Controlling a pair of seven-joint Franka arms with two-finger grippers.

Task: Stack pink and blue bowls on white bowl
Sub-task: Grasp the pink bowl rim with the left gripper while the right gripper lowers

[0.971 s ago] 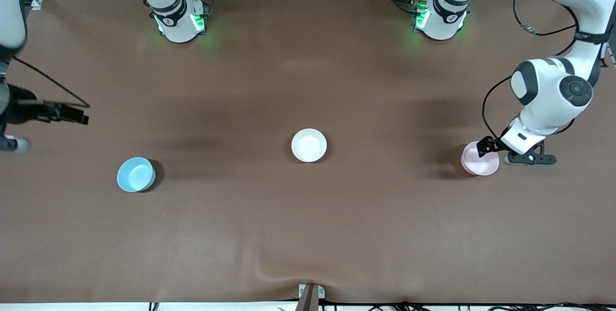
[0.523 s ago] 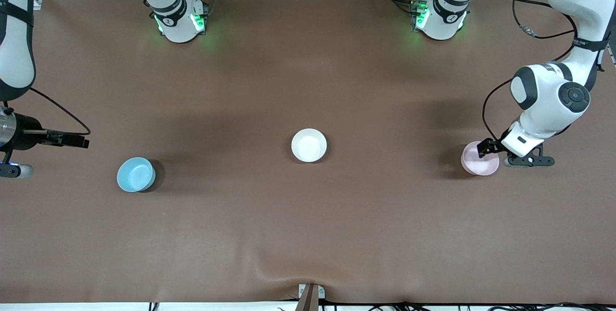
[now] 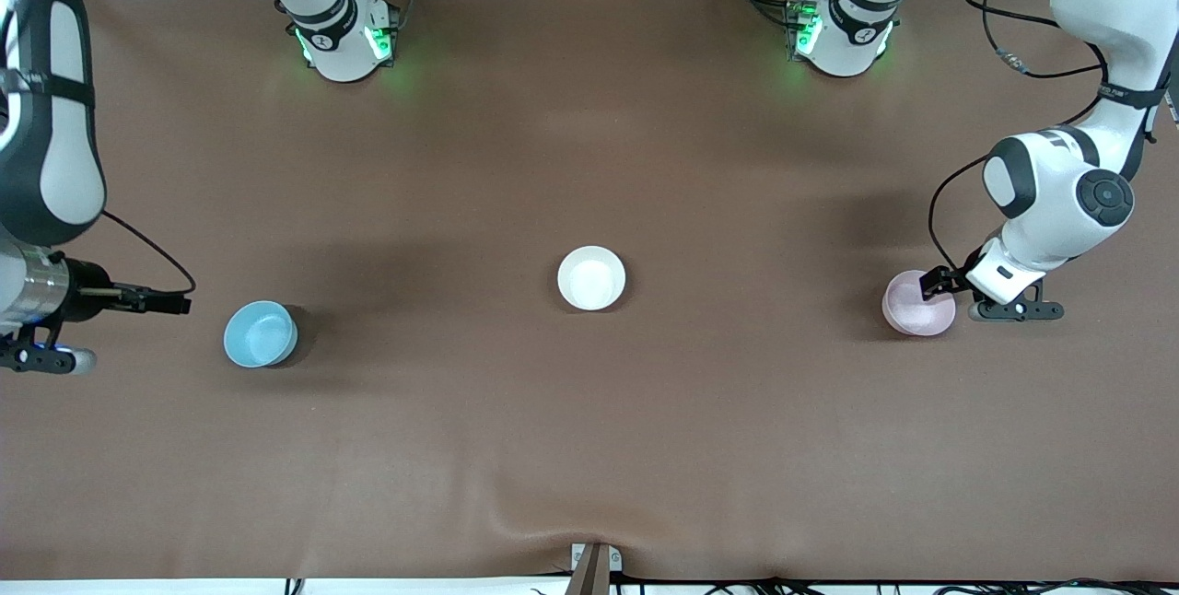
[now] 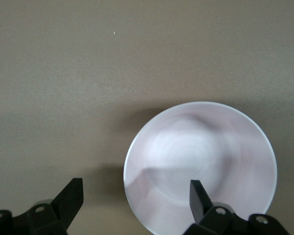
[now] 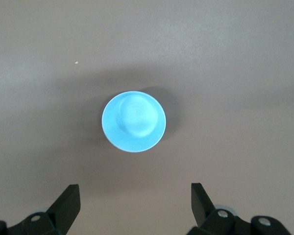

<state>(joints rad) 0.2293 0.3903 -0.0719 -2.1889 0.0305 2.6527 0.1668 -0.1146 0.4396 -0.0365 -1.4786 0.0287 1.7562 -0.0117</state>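
Right pincer (image 5: 132,205) moved toward blue bowl (image 3: 261,333); three bowls: blue, white bowl (image 3: 591,278), pink bowl (image 3: 912,308).

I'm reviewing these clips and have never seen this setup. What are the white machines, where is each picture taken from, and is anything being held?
Two white robot arms work at a brown table. One picture looks down from a high camera facing them; the other two come from cameras on each arm's wrist. Three small bowls sit apart: white bowl in the middle, blue bowl toward the right arm's end, pink bowl toward the left arm's end. The left tool is open, straddling the pink bowl's rim. The right tool is open, above the table beside the blue bowl. Nothing is held.
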